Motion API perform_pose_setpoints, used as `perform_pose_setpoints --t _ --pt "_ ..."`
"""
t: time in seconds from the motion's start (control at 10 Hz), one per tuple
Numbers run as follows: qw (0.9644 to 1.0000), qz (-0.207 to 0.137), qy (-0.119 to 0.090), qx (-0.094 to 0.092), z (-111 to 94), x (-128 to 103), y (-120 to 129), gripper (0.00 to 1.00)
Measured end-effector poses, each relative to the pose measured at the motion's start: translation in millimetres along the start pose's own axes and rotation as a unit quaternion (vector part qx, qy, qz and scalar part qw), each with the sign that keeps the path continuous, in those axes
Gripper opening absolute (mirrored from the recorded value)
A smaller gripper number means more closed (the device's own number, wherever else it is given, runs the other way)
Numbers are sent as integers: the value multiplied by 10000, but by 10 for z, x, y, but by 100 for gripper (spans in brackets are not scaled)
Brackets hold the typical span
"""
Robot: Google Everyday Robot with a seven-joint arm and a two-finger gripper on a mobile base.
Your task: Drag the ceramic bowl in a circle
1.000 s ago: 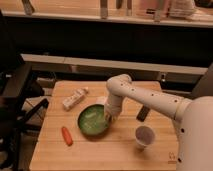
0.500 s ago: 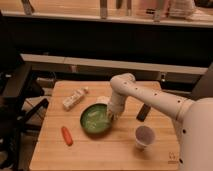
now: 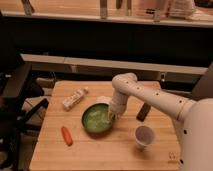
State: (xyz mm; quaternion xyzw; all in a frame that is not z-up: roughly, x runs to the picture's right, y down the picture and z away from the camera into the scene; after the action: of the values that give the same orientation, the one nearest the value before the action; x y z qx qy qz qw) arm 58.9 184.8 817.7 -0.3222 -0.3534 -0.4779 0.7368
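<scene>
On the near part of the pale wooden counter (image 3: 100, 155), a small white cup (image 3: 144, 136) stands closer to the camera than the end effector and off to one side, clearly apart from it. An orange carrot-shaped piece (image 3: 66, 135) lies equally near on the opposite side, past the bowl.

The round, shallow, glossy green ceramic bowl (image 3: 95, 120) sits mid-counter, directly below and beside the end effector (image 3: 114, 115). The end effector is lowered onto the bowl's rim on the cup side. It is shut, but whether it is clamped on the rim cannot be told.

Over the last second the bowl has been shifted only slightly, toward the cup side and a little away from the camera. The white arm's elbow has been swung the same way. The cup, the orange piece and the packet have not been disturbed.

From this it is judged that contact with the bowl is being kept and a slow arc is being traced. Only a small part of the circle is accounted for by this shift. If the arc is widened toward the cup, a knock is to be feared.

A dark flat block (image 3: 143, 112) lies level with the end effector, on the cup side. A pale wrapped packet (image 3: 75, 98) lies farther back, on the other side of the end effector.
</scene>
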Motion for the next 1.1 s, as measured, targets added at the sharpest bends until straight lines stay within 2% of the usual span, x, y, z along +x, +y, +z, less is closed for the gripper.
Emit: perform_pose_setpoints --t 0.5,1.1 --pt "9999 154 -40 1 -66 52 136 0" --pt "9995 326 31 -10 -159 104 175 0"
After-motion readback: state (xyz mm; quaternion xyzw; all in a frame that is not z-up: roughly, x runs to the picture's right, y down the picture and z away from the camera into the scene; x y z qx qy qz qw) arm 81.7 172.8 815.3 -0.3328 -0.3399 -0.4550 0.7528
